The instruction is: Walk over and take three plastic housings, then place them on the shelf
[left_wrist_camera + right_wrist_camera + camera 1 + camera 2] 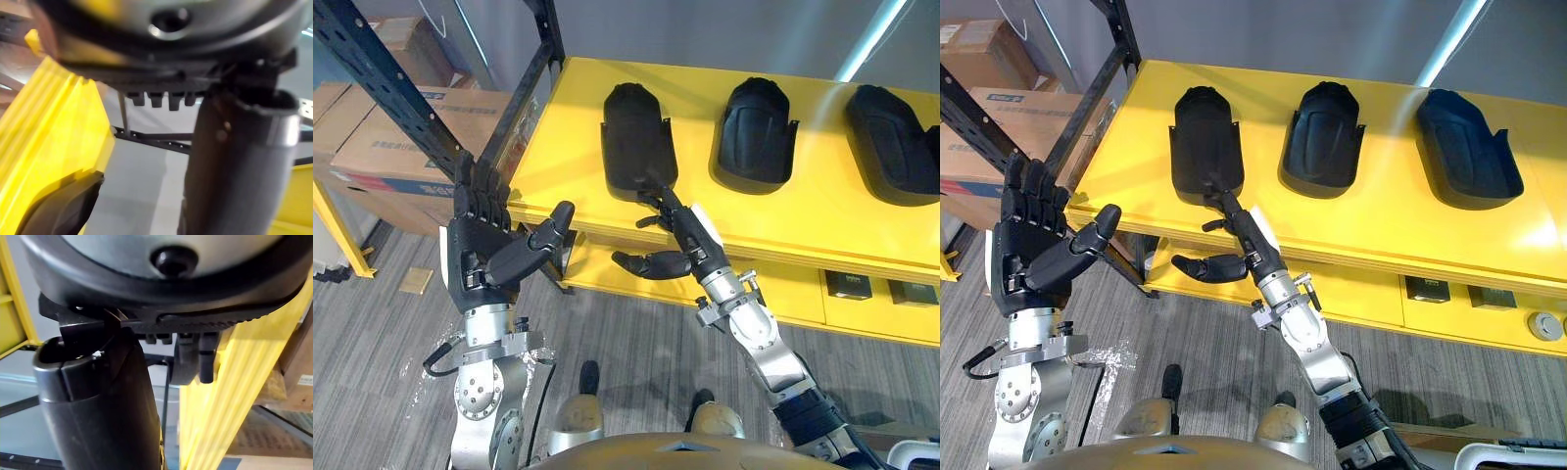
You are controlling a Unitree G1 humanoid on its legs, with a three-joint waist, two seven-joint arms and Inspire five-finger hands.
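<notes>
Three black plastic housings lie in a row on the yellow shelf (558, 186): the left housing (636, 137), the middle housing (756, 132) and the right housing (891, 142). My right hand (690, 240) reaches up to the shelf's front edge. Some of its fingers touch the near end of the left housing, and its thumb hangs below the shelf edge. It is open and holds nothing. To the left of the shelf my left hand (484, 245) is raised, open and empty, palm toward the shelf. A dark housing edge (63, 205) shows past it in the left wrist view.
A black perforated rack upright (391, 88) slants past the shelf's left corner. Cardboard boxes (401, 137) are stacked behind it. Small dark boxes (847, 284) sit on a lower yellow level at the right. Grey plank floor lies below.
</notes>
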